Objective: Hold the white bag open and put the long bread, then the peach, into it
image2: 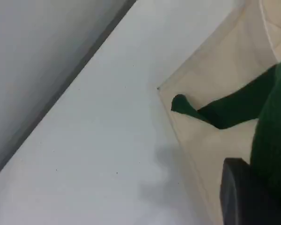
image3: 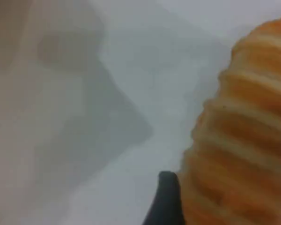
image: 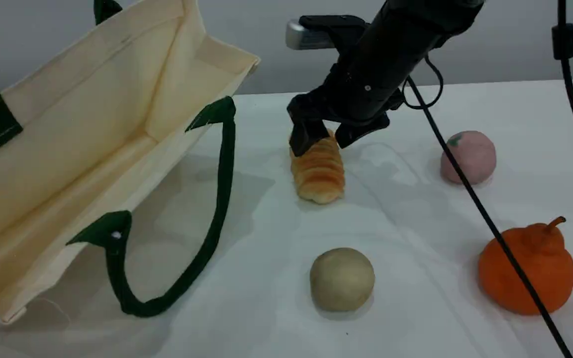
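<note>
- Currently the white bag (image: 82,149) lies on its side at the left of the table (image: 416,323), mouth held wide toward the foods; its visible interior holds nothing.
- One green handle (image: 217,209) loops onto the table in front of the mouth.
- Left gripper (image2: 246,197): out of the scene view; jaws nearly closed, tip against green strap (image2: 271,136) (actual clamping on the strap cannot be confirmed).
- Right gripper (image: 322,135): jaws spread wide, straddling the far end of the long bread (image: 318,171), one fingertip (image3: 166,201) beside the loaf, which rests on the table.
- Peach (image: 468,156): on the table at right, partly crossed by a black cable (image: 485,214).
- Beige ball (image: 342,279) and orange fruit (image: 527,268): near the front edge.
</note>
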`<state>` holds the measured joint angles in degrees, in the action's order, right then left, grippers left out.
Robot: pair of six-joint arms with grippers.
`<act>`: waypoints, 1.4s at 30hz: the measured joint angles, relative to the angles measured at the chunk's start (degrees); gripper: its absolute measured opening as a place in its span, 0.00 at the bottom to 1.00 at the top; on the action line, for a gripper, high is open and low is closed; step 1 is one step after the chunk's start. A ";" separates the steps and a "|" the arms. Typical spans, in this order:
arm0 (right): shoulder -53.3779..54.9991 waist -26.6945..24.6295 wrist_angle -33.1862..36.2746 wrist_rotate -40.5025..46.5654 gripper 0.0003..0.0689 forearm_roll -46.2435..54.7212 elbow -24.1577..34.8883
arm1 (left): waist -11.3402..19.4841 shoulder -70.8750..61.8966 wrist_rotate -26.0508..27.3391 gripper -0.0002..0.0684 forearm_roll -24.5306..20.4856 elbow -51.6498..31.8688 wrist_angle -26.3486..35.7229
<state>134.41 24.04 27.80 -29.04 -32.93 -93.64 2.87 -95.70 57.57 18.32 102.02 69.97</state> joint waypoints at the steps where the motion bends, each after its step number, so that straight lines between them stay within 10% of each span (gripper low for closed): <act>1: 0.05 0.00 -0.35 0.00 0.81 0.00 0.00 | 0.00 0.00 0.00 0.12 0.00 0.00 0.00; 19: 2.91 0.00 -1.38 0.41 0.80 -0.66 0.05 | 0.00 0.00 0.18 0.12 -0.05 0.00 0.00; 33: 3.97 -0.03 3.58 0.02 0.20 -1.77 -0.05 | 0.00 0.00 0.18 0.12 -0.05 0.00 0.00; 42: 0.19 -0.11 8.97 2.08 0.15 2.74 0.23 | -0.11 0.00 0.45 0.12 0.22 0.00 0.00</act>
<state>134.60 23.93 36.77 -26.95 -30.19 -93.41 2.76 -95.70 58.01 18.53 102.02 69.97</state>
